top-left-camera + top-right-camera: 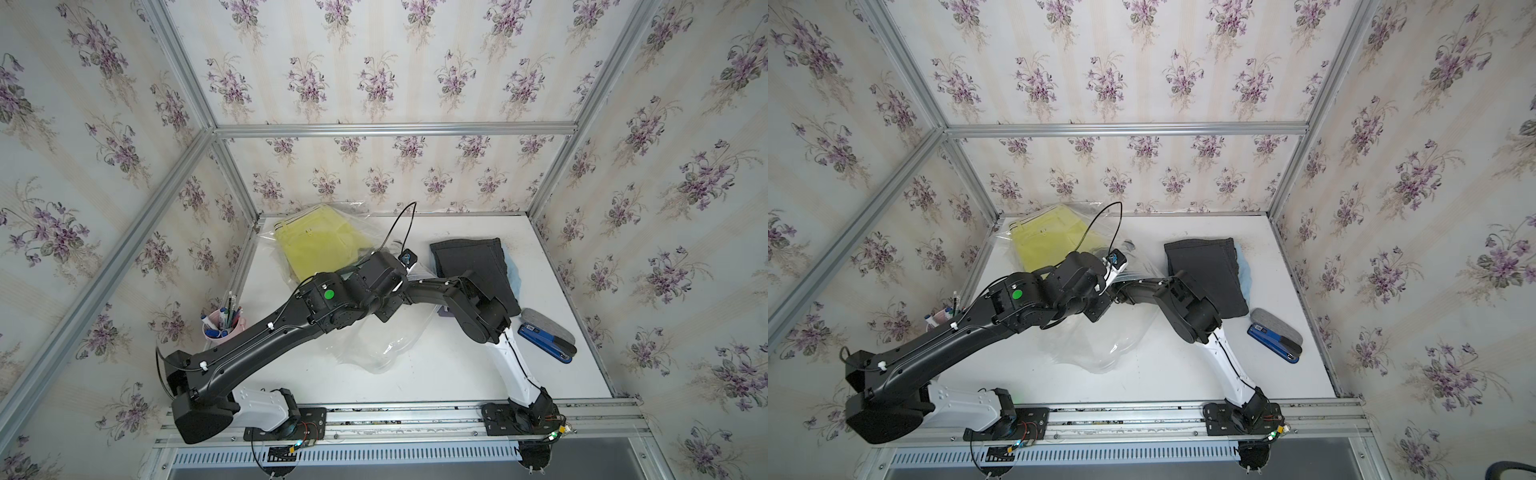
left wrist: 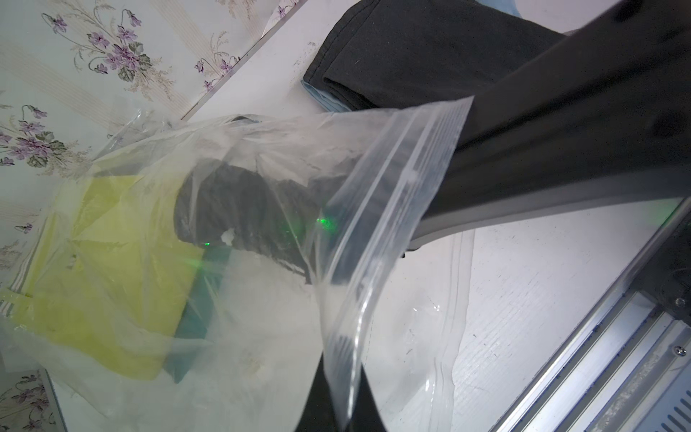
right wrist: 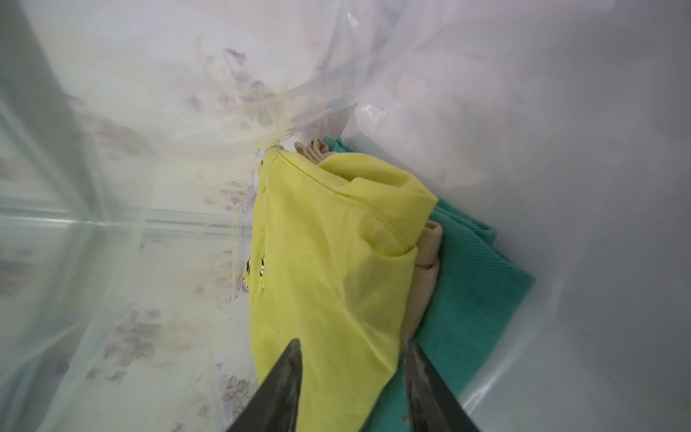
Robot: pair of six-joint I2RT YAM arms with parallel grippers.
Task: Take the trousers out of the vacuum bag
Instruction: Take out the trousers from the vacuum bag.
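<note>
Clutter on the white surface [image 1: 457,374] was noted first. A pink cup of pens [image 1: 219,328] stood at the left edge. A blue stapler [image 1: 545,343] lay beside a grey oval object [image 1: 548,324] at the right edge. Folded black cloth trousers [image 1: 473,270] lay outside the bag on the right half, on top of light blue cloth trousers [image 1: 514,279], of which only an edge showed. The left arm [image 1: 257,336] crossed above the middle of the surface and hid the bag's mouth in both top views.

The large see-through crinkly plastic vacuum bag [image 1: 376,351] lay across the left and middle of the surface, its far end at the back left corner. Inside it were yellow-green trousers with a striped waistband [image 3: 329,262], with tan trousers [image 3: 426,254] between them and teal green trousers [image 3: 476,284].

The left gripper [image 2: 342,381] was pressed together on the bag's zip strip [image 2: 396,224], holding the mouth raised. The right arm [image 2: 561,131] passed through that mouth. The right gripper [image 3: 352,342] was inside the bag, its fingers [image 3: 288,377] spread, with the near fold of the yellow-green trousers between them. Whether the pads touched the cloth could not be told.
</note>
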